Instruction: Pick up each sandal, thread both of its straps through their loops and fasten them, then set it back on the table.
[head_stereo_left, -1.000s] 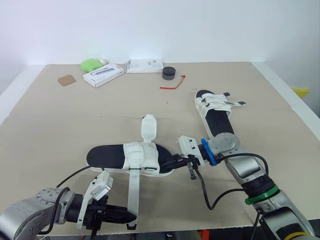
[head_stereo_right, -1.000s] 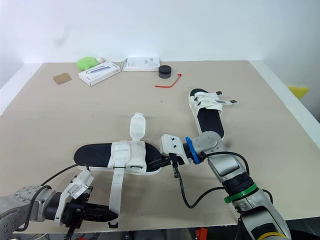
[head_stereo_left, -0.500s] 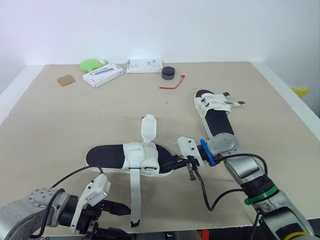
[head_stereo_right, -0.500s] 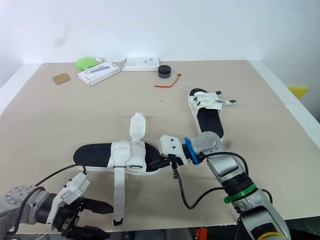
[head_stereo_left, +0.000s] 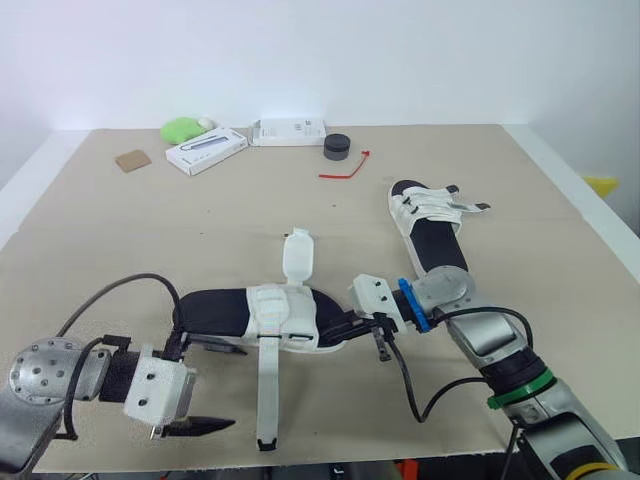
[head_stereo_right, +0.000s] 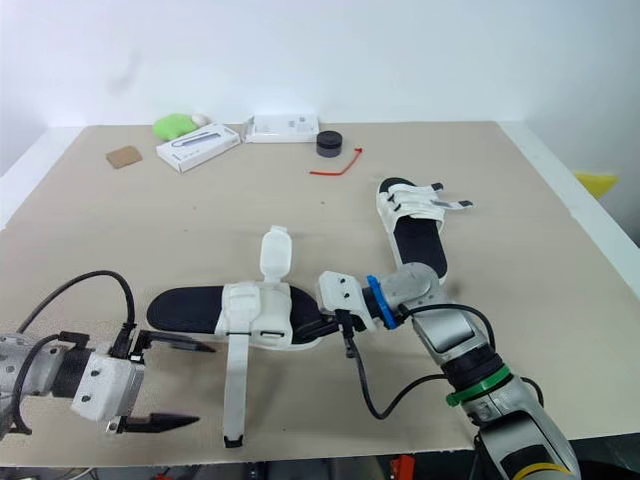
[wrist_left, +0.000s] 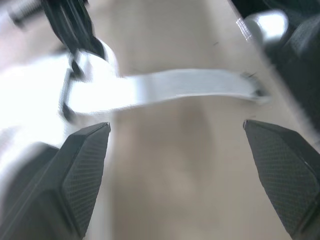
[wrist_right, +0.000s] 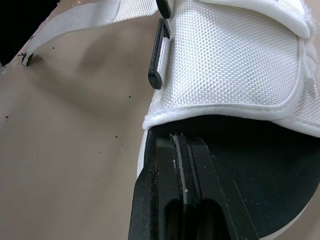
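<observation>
The near sandal, white with a black footbed, lies across the table's front middle. One strap flap stands up at its far side. The long strap arches toward the front edge; in the left wrist view this strap lies ahead of the fingers. My left gripper is open just left of it, apart from it. My right gripper is shut, its tips resting on the sandal's footbed beside the black loop. The second sandal lies at the right.
At the far side lie a green object, two white boxes, a black puck, a red tie and a brown square. The table's front edge runs just below my left gripper.
My left gripper has let go of the long strap's end, opened wide and drawn back to the left. The strap arches over the table. The right arm has stayed put.
</observation>
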